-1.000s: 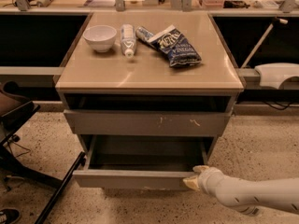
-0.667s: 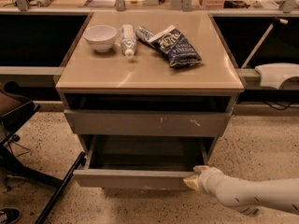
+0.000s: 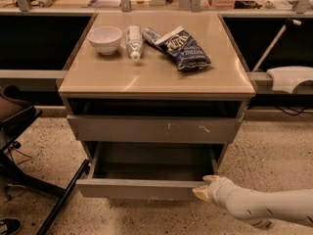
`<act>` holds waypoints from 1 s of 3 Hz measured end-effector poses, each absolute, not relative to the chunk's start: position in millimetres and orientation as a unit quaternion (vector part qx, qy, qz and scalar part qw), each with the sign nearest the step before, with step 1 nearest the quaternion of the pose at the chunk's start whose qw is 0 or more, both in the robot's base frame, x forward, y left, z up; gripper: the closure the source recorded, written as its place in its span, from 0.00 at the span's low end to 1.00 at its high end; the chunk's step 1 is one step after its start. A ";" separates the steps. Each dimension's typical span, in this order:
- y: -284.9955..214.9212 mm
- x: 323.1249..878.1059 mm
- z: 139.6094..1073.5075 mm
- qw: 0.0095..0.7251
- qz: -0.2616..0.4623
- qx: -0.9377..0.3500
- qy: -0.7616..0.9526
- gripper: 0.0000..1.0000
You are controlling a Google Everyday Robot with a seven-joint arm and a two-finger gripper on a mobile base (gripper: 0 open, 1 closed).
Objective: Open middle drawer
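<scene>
Standing open, the middle drawer (image 3: 139, 188) has jaws at its right front corner.

White lettering on the blue bag (image 3: 183, 50) cannot be read; the gripper (image 3: 201, 190) is at the middle drawer's (image 3: 139, 189) front corner.

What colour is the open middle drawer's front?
Plain grey; the middle drawer shows best in the camera view, with the hand at its right front corner.

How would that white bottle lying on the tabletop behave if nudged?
Lying on its side, the white bottle would probably roll. It looks plastic, so likely light and sturdy. The end effector is down at the open middle drawer's front corner.
</scene>
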State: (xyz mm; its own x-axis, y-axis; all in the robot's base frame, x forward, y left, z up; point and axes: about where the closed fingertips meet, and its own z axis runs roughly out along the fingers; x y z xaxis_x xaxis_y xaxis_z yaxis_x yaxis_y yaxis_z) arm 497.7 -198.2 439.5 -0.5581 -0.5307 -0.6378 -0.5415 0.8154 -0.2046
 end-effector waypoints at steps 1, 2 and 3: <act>-198.3 492.2 439.6 0.358 0.006 -0.303 0.883 1.00; -198.2 485.1 439.9 0.358 0.003 -0.304 0.883 1.00; -198.1 485.0 440.3 0.358 0.003 -0.304 0.883 1.00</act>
State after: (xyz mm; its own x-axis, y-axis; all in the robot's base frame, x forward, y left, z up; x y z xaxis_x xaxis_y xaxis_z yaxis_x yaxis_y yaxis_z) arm 485.0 -198.1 440.3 -0.5592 -0.5342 -0.6339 -0.5386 0.8154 -0.2120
